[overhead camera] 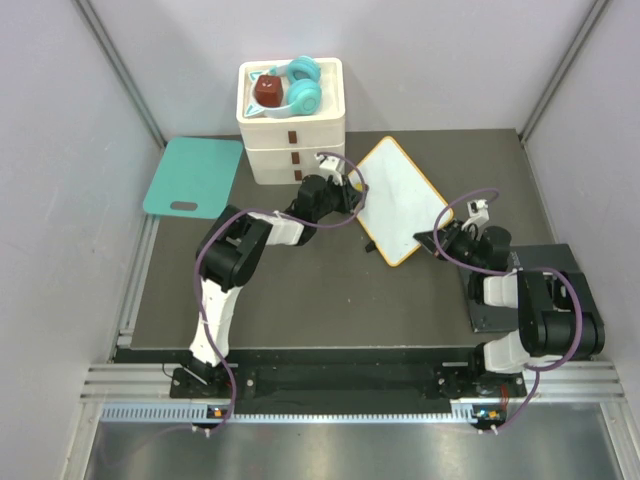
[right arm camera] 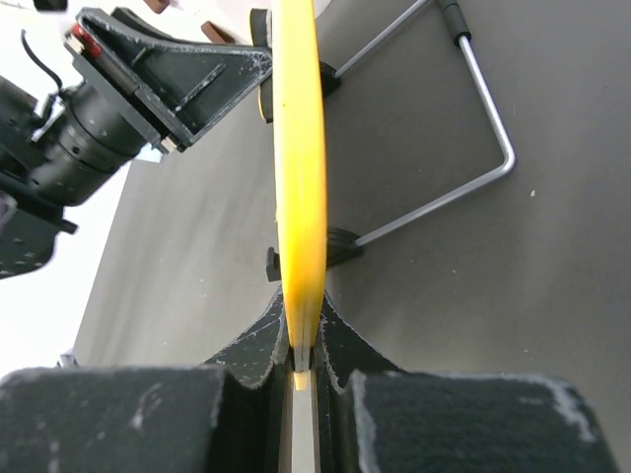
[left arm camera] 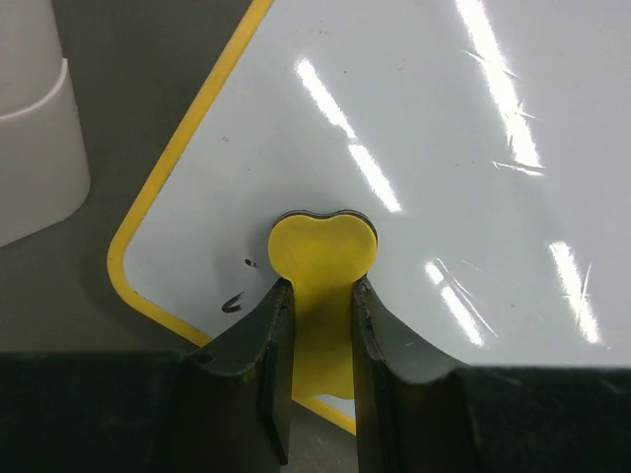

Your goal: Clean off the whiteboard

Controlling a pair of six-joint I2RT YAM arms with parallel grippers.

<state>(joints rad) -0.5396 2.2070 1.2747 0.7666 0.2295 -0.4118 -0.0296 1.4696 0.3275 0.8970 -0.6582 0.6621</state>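
The whiteboard [overhead camera: 400,195], white with a yellow rim, lies slanted at the middle of the table. My left gripper [overhead camera: 350,197] is over its left edge, shut on a yellow heart-shaped eraser [left arm camera: 320,251] that presses on the board [left arm camera: 444,177] near a corner. A few small black marks [left arm camera: 234,302] remain beside the eraser. My right gripper [overhead camera: 433,241] is shut on the board's near right edge. In the right wrist view the rim [right arm camera: 299,148] runs edge-on between the jaws of that gripper [right arm camera: 301,340].
A wire stand [right arm camera: 485,108] is clipped to the board's back. White stacked drawers [overhead camera: 292,140] hold teal headphones [overhead camera: 303,85] and a red-brown block [overhead camera: 267,92]. A teal board [overhead camera: 193,176] lies at the far left. A dark grey pad [overhead camera: 545,262] lies under the right arm.
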